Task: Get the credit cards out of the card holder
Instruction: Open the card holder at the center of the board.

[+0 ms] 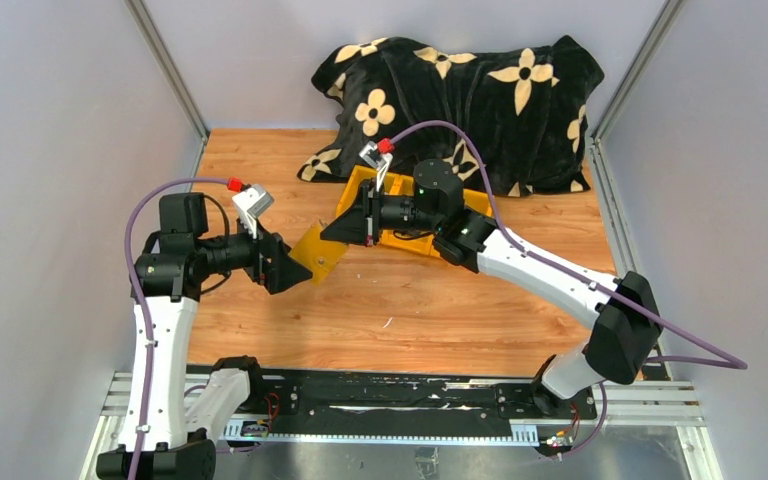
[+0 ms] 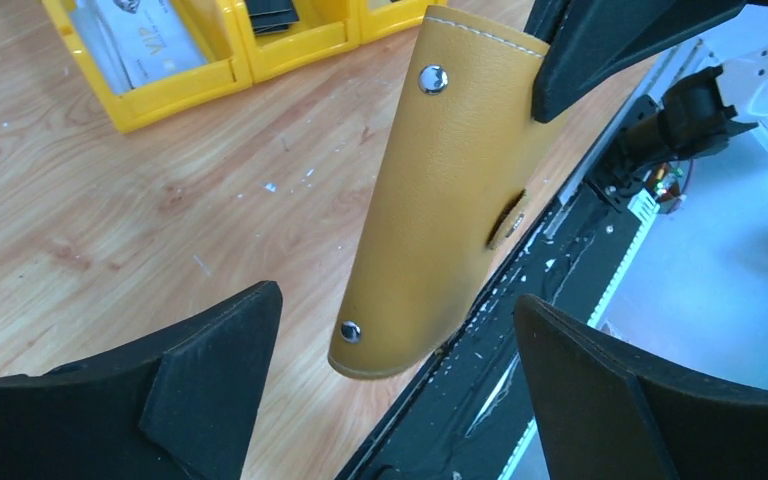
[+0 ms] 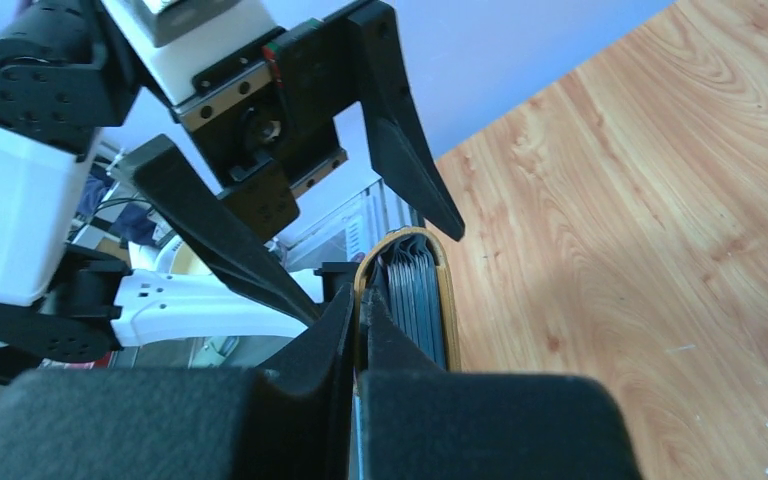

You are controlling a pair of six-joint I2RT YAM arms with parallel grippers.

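The mustard-yellow card holder (image 1: 317,252) hangs in the air over the wooden table, folded, with its snap studs showing (image 2: 440,200). My right gripper (image 3: 357,320) is shut on one yellow leaf at its upper end; grey plastic sleeves (image 3: 418,290) fan out beside that leaf. My left gripper (image 2: 397,300) is open, and the holder's free lower end reaches between its fingers (image 2: 210,360) without touching them. A pale credit card (image 2: 145,45) lies in a compartment of the yellow bin. Whether cards sit in the sleeves I cannot tell.
The yellow three-compartment bin (image 2: 175,95) stands on the table behind the holder, under the right arm (image 1: 360,182); a black item (image 2: 270,15) lies in its middle compartment. A black flowered cushion (image 1: 460,90) fills the back. The black rail (image 1: 380,405) runs along the near edge.
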